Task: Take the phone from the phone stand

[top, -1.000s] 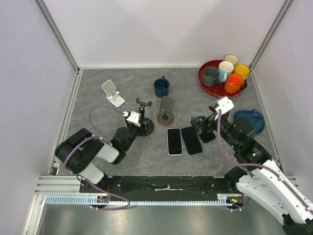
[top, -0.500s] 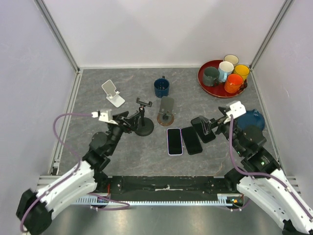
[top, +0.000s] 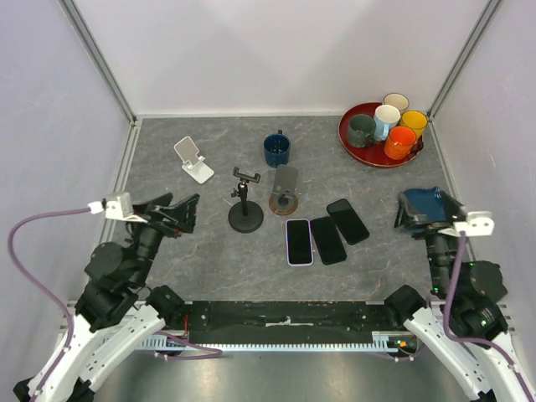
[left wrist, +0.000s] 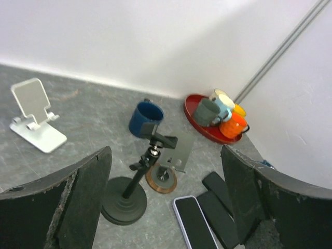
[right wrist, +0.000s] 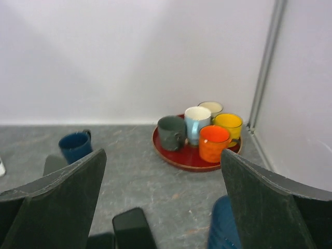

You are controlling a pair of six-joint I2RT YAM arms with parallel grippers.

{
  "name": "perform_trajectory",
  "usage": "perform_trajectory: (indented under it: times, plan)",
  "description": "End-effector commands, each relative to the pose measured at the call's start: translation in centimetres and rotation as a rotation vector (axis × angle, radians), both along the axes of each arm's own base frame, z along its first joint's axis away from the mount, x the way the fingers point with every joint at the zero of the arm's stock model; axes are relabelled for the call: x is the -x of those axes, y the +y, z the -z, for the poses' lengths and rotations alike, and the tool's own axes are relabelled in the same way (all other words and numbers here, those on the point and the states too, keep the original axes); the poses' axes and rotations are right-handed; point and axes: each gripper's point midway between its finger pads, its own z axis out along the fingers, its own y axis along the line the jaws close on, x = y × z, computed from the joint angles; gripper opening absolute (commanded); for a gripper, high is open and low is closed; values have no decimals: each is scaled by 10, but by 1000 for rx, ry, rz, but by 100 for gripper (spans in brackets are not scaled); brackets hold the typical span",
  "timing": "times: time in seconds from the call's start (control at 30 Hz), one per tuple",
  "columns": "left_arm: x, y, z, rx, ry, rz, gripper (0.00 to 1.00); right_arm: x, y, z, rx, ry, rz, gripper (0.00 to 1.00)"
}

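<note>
A red tray holds five mugs, far right. A navy mug stands alone on the surface.

Phones side by side, right of tripod stand

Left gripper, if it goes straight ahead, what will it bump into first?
Probably the back wall. It sits ahead of the open left gripper in its wrist view. Depth is hard to judge.
</note>
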Motion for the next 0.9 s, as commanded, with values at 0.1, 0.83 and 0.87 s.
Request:
perform_trajectory:
  times: [0.1, 0.83, 0.87]
  plan:
    - [23, 52, -31, -89, -141, -153, 93, 21, -56, -1, -110, -114, 238, 98]
    - [20, 61, -13, -185, -322, -226, 95, 2, -48, 34, -86, -75, 266, 98]
    - [19, 58, -14, -189, -328, -216, 95, 2, -47, 35, -84, -74, 266, 98]
